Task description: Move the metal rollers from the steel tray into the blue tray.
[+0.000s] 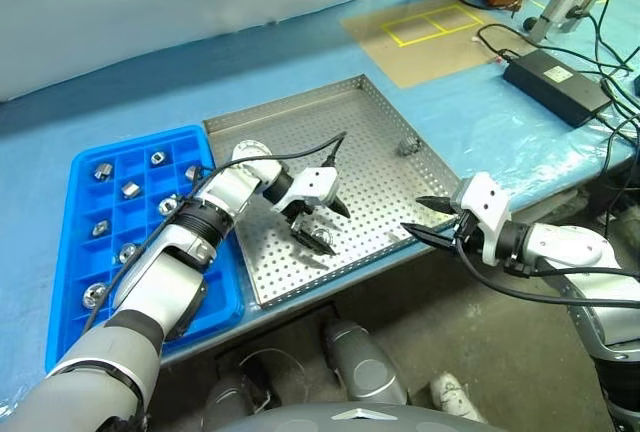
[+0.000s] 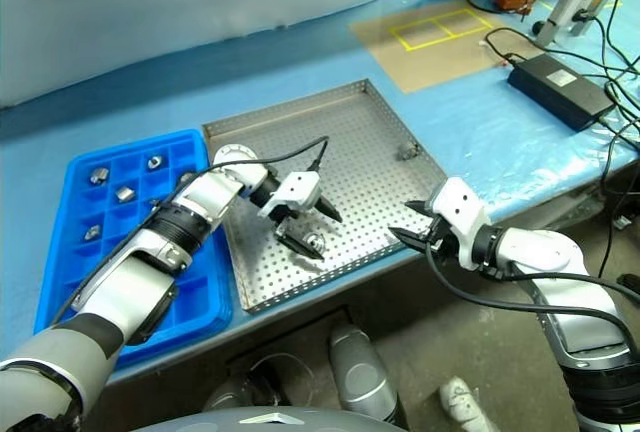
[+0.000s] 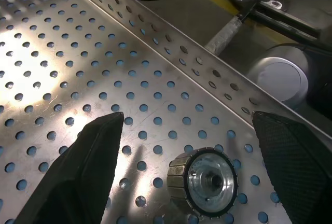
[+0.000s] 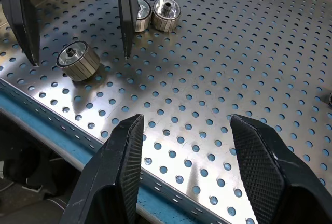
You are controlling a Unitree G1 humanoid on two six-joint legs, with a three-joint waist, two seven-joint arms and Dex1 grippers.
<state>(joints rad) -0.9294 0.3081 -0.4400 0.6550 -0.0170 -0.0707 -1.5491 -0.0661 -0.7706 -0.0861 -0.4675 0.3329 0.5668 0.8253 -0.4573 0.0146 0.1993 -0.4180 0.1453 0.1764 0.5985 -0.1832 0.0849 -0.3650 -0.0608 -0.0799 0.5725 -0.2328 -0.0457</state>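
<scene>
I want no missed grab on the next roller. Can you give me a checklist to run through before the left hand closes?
1. Left hand open: ok, fingers spread wide.
2. Roller between its fingers: ok, lying on its side on the steel tray.
3. Fingers low enough to pinch it: cannot tell.
4. Right hand clear of the grab: ok, at the tray's near edge, empty.
5. Other rollers clear of the fingers: ok, a pair sits just beyond.
6. Blue tray has free compartments: ok.
</scene>
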